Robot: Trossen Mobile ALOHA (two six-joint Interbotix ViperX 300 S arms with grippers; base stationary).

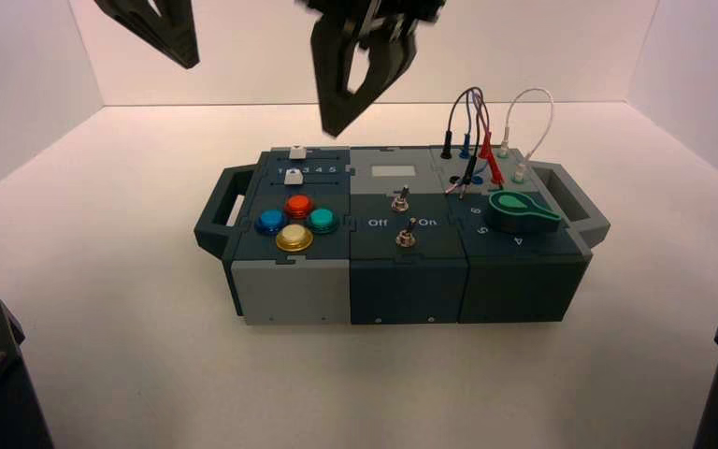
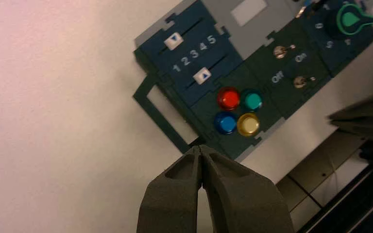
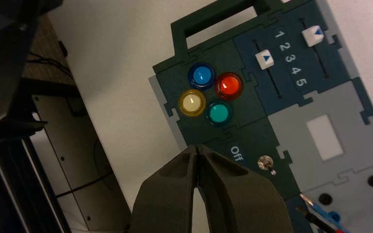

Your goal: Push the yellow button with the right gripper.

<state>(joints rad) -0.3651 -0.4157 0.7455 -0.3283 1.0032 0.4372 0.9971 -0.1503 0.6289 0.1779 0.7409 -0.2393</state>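
Observation:
The yellow button (image 1: pixel 294 238) is the front one of a cluster of domed buttons on the left part of the box (image 1: pixel 290 290). It also shows in the right wrist view (image 3: pixel 192 103) and the left wrist view (image 2: pixel 247 124). My right gripper (image 1: pixel 337 126) hangs high in the air above the back of the box, behind and to the right of the buttons. Its fingers are shut and empty, with the tips together (image 3: pixel 196 147), touching nothing. My left gripper (image 1: pixel 187 58) is raised at the upper left, shut and empty (image 2: pixel 201 147).
Around the yellow button sit a red button (image 1: pixel 298 206), a blue button (image 1: pixel 270 222) and a teal button (image 1: pixel 322 220). Two sliders (image 3: pixel 264 58) lie behind them. Toggle switches (image 1: pixel 405 234), a green knob (image 1: pixel 521 210) and plugged wires (image 1: pixel 486 140) fill the box's right part.

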